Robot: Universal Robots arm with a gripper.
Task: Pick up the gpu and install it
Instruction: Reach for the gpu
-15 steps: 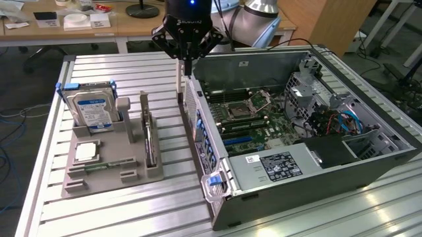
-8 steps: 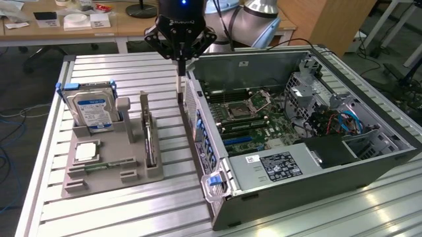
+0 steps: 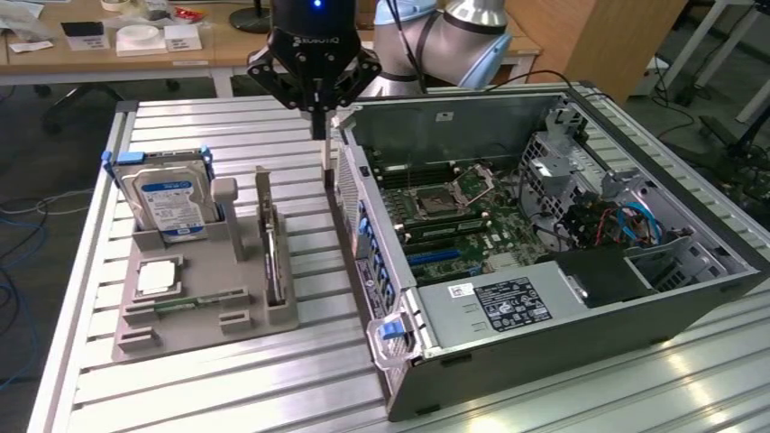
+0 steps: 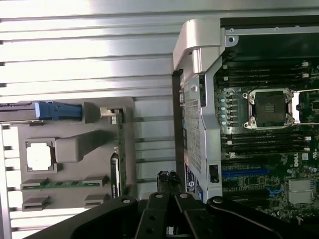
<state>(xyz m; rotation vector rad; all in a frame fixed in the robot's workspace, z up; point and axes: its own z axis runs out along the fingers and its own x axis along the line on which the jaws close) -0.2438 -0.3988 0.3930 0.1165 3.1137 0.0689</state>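
Progress on the task is at its start: nothing of the pick-up or the install is done, as far as the views show. At the exterior view's left, the silver hard drive (image 3: 169, 203) stands upright in the grey holder (image 3: 198, 329). Just beside it, toward the right, the gpu (image 3: 276, 262) stands on its long edge in its own slot of that holder, untouched and not yet lifted. Farther right and above, the gripper (image 3: 323, 133) hangs with its fingers pressed together on nothing. It is over the gap between the holder and the open computer case (image 3: 578, 325), near the case's rear corner and apart from the card. Inside the case the motherboard (image 3: 463, 225) lies exposed, and no expansion card sits in it, so grasping, carrying and seating the gpu all remain.

Everything rests on a ribbed aluminium table (image 3: 241, 388), bright with glare along its slats. Behind it a wooden desk (image 3: 121, 63) carries small white boxes, and cables (image 3: 18, 298) trail on the floor at the left.
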